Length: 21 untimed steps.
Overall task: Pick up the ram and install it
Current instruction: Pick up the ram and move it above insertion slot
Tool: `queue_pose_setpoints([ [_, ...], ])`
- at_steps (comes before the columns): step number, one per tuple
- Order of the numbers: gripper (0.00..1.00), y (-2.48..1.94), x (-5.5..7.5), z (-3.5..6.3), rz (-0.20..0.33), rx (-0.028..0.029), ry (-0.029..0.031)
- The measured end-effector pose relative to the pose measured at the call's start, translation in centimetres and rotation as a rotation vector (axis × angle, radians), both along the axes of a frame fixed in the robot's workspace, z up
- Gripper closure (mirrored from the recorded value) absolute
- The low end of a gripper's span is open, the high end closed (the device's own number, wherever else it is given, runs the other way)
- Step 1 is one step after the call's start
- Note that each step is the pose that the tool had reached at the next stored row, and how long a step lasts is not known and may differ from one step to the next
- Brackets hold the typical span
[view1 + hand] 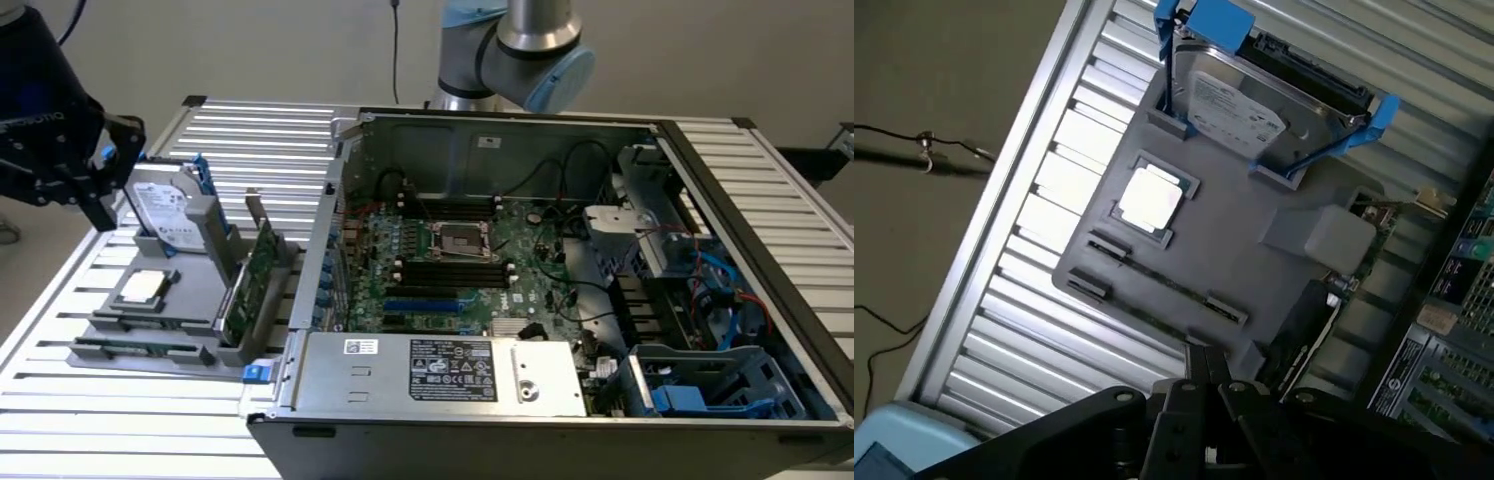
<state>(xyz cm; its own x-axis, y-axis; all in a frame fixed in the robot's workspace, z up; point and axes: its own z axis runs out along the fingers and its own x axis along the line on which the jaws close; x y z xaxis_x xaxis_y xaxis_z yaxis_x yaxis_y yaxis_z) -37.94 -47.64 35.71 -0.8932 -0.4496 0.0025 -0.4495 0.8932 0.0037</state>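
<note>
Green ram stick (pixel 1164 282) lies in its slot at the grey tray's (pixel 1254 250) edge farthest from the hard drive (pixel 1254 100), untouched. Gripper (pixel 1206 368) hangs above tray, shut & empty. Pickup + install into pc (pixel 534 140): both left.

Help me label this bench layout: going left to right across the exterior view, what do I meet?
In order: end effector → hard drive → green expansion card → processor socket on the motherboard → blue plastic cage.
</note>
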Motion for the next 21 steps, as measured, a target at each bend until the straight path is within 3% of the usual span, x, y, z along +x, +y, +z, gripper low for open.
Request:
queue_pose_setpoints([
  [21, 0.89, 0.0, 0.0, 0.0, 0.381, -0.0001, 0.0001],
])
